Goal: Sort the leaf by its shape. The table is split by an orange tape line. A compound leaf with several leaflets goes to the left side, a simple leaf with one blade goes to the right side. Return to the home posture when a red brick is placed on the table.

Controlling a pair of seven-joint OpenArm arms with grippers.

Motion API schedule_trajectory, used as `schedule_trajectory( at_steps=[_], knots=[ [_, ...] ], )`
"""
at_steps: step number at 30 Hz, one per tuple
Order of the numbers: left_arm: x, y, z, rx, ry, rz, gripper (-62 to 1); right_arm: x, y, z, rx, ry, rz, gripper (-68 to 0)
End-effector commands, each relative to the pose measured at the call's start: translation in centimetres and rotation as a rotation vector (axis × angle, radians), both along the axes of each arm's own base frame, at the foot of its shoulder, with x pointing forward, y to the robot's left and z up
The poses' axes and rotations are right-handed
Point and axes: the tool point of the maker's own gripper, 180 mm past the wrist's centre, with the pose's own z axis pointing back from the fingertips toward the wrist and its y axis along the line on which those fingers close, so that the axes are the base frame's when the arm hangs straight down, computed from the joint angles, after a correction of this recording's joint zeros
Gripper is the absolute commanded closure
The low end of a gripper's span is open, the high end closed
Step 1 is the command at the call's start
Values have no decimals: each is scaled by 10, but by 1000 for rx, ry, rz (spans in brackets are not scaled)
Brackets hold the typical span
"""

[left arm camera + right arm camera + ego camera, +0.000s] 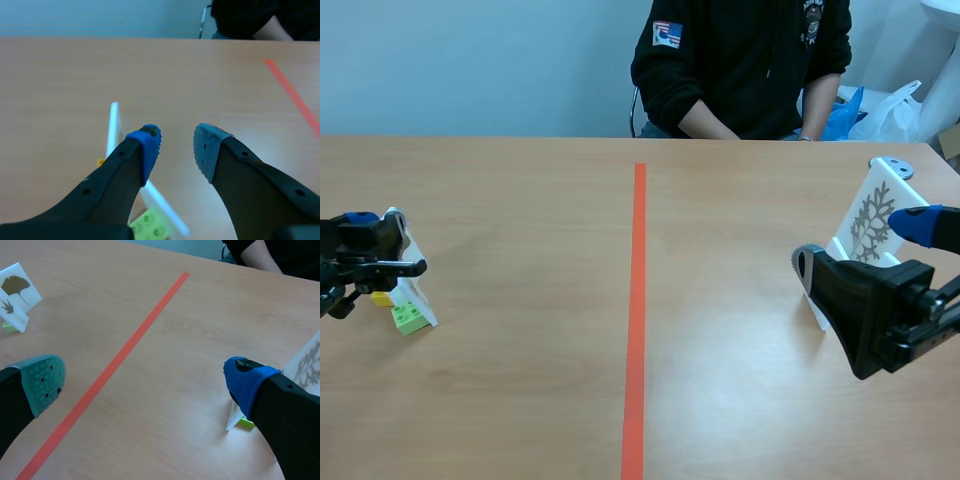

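Note:
A white card stands on green and yellow bricks at the table's left, close under my left gripper. In the left wrist view this gripper is open over bare wood, with the card's edge and a green brick below its blue-padded finger. From the right wrist view the same card shows a fan-shaped leaf and a small dark one. A second white card with a pale branching leaf stands at the right, beside my open right gripper, just outside its blue pad.
The orange tape line runs down the table's middle. A person in a dark top sits across the table, hands at the far edge. Blue and white bags lie behind at the right.

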Motion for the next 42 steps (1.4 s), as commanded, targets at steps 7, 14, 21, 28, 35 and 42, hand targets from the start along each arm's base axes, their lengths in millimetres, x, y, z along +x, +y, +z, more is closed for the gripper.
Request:
schedule_trajectory(
  at_steps=[7, 14, 21, 28, 35, 42],
  knots=[
    [-21, -28, 71, -29, -134, -71, -354, 5, -2, 11, 13, -39, -7, -679],
    [-61, -87, 112, -81, -176, -295, -623, 5, -2, 11, 13, -40, -8, -679],
    [-104, -135, 113, -103, -73, -501, -623, 5, -3, 10, 9, -35, -9, -679],
    [-114, -141, 109, -105, -34, -523, -623, 4, -3, 10, 9, -34, -9, -679],
    [-115, -142, 106, -106, -14, -526, -623, 4, -3, 10, 9, -34, -9, -679],
    [-115, -142, 105, -102, -12, -525, -623, 4, -3, 10, 9, -34, -9, -679]
  ],
)
